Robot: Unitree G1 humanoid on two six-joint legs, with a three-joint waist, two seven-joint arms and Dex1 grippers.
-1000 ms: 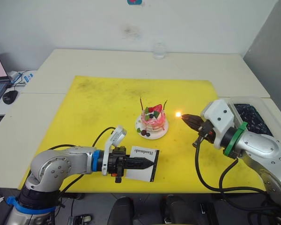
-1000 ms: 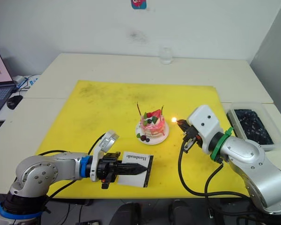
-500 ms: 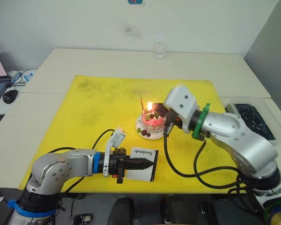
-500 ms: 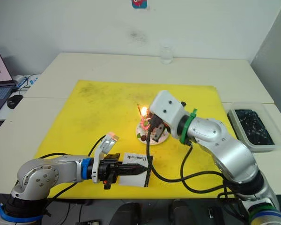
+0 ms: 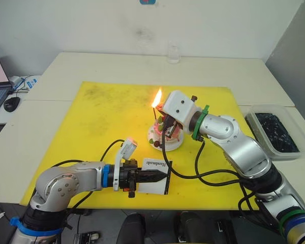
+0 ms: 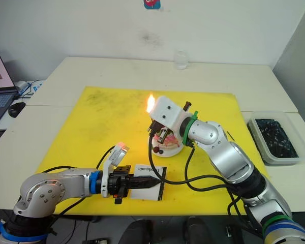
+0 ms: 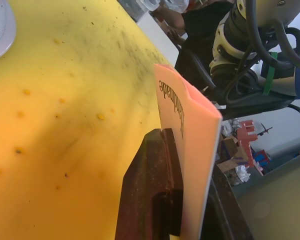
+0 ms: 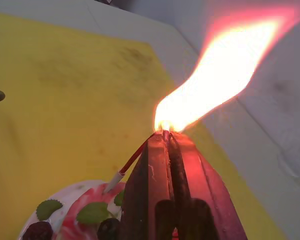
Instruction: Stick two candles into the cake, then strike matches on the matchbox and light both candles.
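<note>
Even, bright room light falls on my desk (image 5: 66, 71) and the yellow mat (image 5: 101, 112); shadows beneath my arms are faint. The flame (image 5: 156, 97) above the cake (image 5: 165, 133) glows orange-white. Seen from my right wrist, it blows out to a glaring streak, tinting my right gripper (image 8: 166, 137) red. From my left wrist, the matchbox (image 7: 187, 130) looks orange-tinted and the background soft.
</note>
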